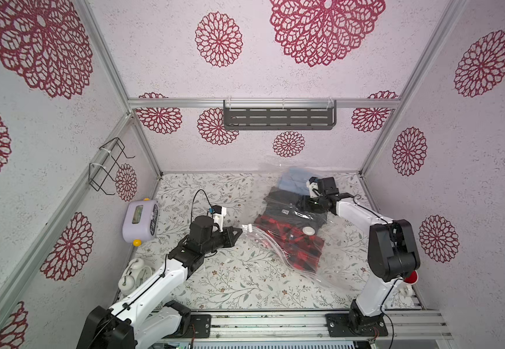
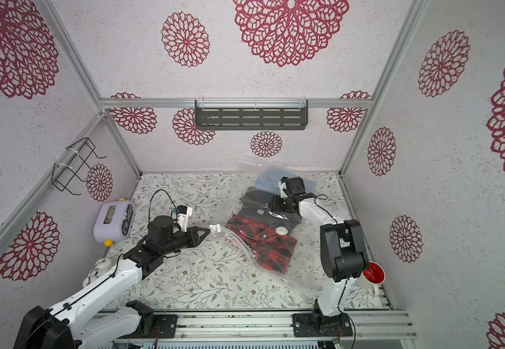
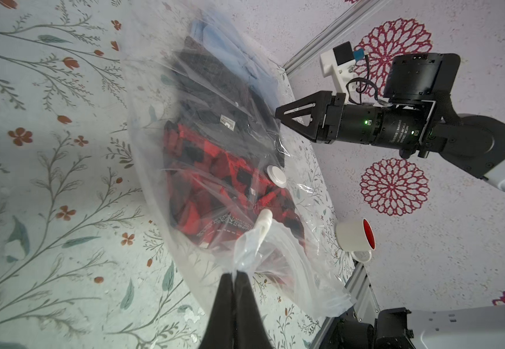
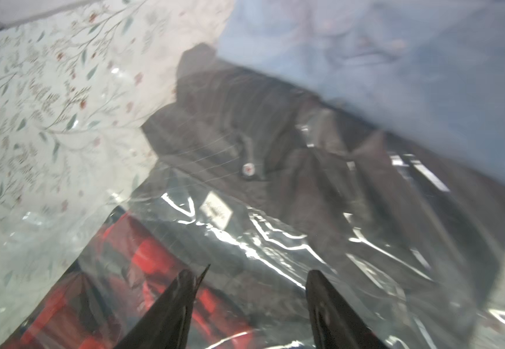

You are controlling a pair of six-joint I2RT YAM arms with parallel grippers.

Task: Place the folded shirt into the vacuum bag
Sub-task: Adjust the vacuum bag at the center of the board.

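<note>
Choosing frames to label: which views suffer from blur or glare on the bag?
Right wrist view: motion-blurred throughout, with white glare streaks on the bag over the dark shirt. Left wrist view: fairly sharp, mild sheen, the bag's far end soft. Both top views: sharp, evenly lit, only small glints.

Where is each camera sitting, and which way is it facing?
Both top views: high above the front rail, looking down and inward; the left arm, right arm and vacuum bag show.
Left wrist: behind the left end effector, shut on the bag's corner, facing across the bag toward the right end effector.
Right wrist: behind the open right end effector, looking closely down at the dark grey shirt under plastic.
Shared: both wrist views show the red-and-black plaid shirt.
</note>
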